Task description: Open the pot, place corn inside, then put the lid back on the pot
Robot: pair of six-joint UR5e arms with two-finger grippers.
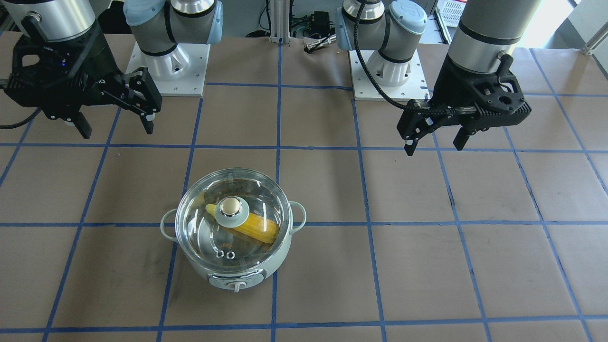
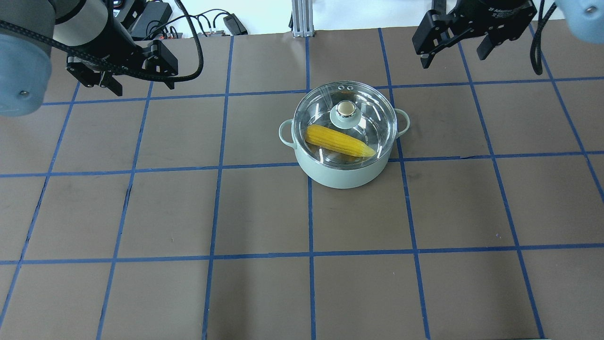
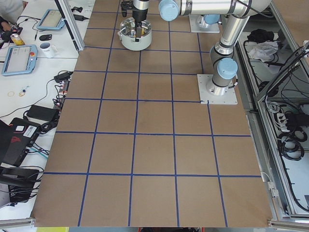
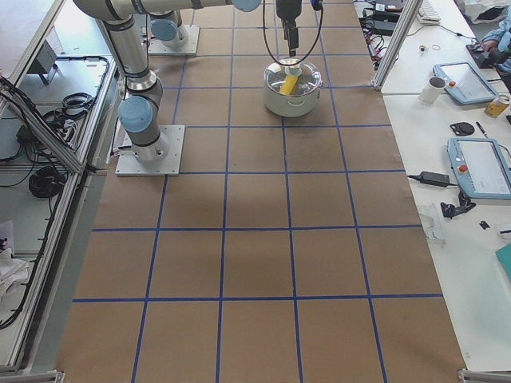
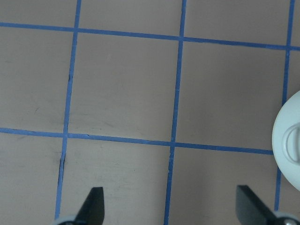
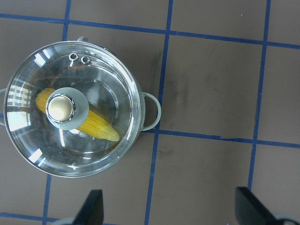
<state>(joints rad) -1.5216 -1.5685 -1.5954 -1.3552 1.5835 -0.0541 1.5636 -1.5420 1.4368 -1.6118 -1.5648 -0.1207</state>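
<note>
A: Clear glass, that round domed lid (image 1: 232, 216) with the cream-topped green knob, sits on the pale mint-green round pot (image 1: 237, 273) on the brown gridded worktop (image 1: 475, 237).

B: Beneath it lies the bright yellow tapered corn (image 1: 256, 228). Left hand (image 1: 434, 137) and right hand (image 1: 116, 118) hang spread, empty, well apart from it.

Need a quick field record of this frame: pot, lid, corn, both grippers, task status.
pot: round pale mint-green electric pot, upright on the brown table
lid: clear glass dome lid, seated on the pot
corn: yellow ear of corn, lying inside the pot under the lid
left gripper: open, empty, raised away from the pot
right gripper: open, empty, raised away from the pot
task status: looks complete
</note>
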